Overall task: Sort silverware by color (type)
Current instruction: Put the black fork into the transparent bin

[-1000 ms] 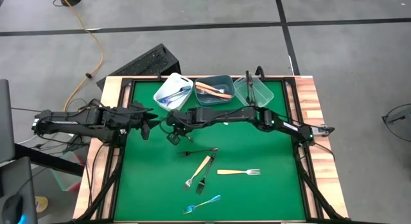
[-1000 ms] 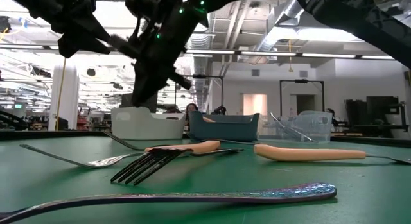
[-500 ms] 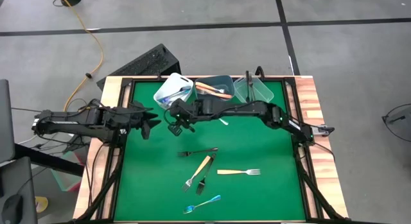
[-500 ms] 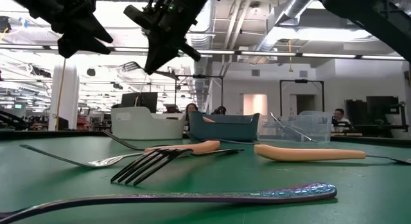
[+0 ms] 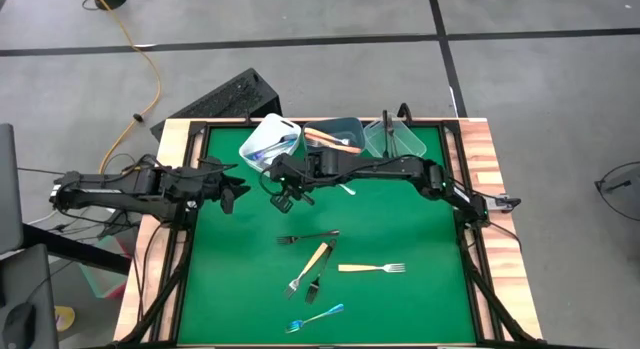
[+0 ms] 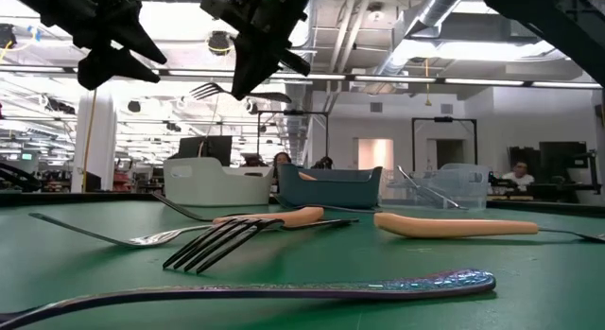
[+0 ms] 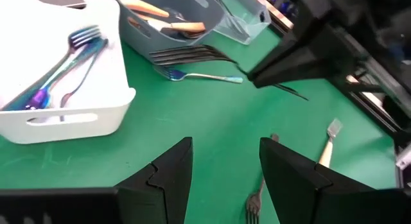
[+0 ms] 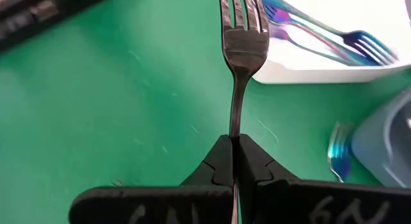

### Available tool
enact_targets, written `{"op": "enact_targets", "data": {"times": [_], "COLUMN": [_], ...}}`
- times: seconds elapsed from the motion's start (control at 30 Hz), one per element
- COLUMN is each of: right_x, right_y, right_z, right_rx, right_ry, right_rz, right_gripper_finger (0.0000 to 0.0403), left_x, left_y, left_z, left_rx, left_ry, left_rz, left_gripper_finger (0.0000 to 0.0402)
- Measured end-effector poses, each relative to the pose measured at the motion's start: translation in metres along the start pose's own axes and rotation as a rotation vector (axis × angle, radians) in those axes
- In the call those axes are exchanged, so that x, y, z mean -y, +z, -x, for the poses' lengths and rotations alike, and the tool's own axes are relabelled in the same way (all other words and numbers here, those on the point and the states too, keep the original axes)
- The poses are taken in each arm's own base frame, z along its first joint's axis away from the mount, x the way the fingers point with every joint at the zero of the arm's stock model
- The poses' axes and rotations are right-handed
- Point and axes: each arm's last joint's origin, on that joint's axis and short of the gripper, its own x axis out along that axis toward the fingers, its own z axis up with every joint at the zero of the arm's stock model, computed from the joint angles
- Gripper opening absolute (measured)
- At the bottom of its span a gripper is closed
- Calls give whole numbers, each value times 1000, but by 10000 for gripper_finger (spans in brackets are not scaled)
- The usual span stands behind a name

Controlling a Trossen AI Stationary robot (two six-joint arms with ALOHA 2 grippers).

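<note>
My right gripper (image 5: 285, 189) hangs above the green mat near the white bin (image 5: 266, 139), shut on a dark metal fork (image 8: 241, 31). The low view shows that gripper (image 6: 265, 32) high up, with the fork's tines (image 6: 208, 89) sticking out sideways. My left gripper (image 7: 225, 179) is open and empty over the mat's left part (image 5: 235, 194). Blue forks (image 7: 61, 63) lie in the white bin and orange-handled ones (image 7: 160, 15) in the grey-blue bin (image 5: 333, 137). Several forks lie flat on the mat: a black one (image 5: 308, 236), an orange-handled one (image 5: 372, 268) and a blue one (image 5: 315, 317). My right gripper pinches the dark fork between its two fingers on the thin stem just behind the head (image 8: 234, 129). The rest of the handle shows past the other side of the fingers. The fork sticks out forward past the fingertips, tines leading, lifted clear of the mat and roughly level.
A clear bin (image 5: 395, 139) stands at the far edge, right of the grey-blue one. A further blue fork (image 7: 199, 75) lies on the mat in front of the grey-blue bin. Wooden rails (image 5: 478, 189) border the mat. Open mat lies on the near left (image 5: 230, 289).
My right gripper has risen with the dark fork and drifted toward the far edge and the white bin, staying shut. The fork has been lifted higher above the mat, its tines now showing in the low view. The forks on the mat have kept still.
</note>
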Motion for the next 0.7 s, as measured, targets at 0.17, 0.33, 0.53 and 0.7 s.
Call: {"op": "enact_targets", "data": {"times": [0.17,0.33,0.53,0.7], "right_x": [-1,2,4,6], "right_y": [-2,0,5,12], "right_z": [1,0,6,18], "right_rx": [-4,0,26,79], "right_ry": [-16,-16,-1,17], "right_rz": [14,-19,-136,-284], "right_gripper_finger": [9,9,9,9], "left_x": [-3,-4,-4,-4], "left_y": [-2,-4,-5,-8], "left_z": [0,0,0,0], "left_rx": [-7,-39,-60,-120], "left_ry": [36,48,36,-10], "left_rz": [19,38,41,-14], "left_gripper_finger": [164,164,164,164]}}
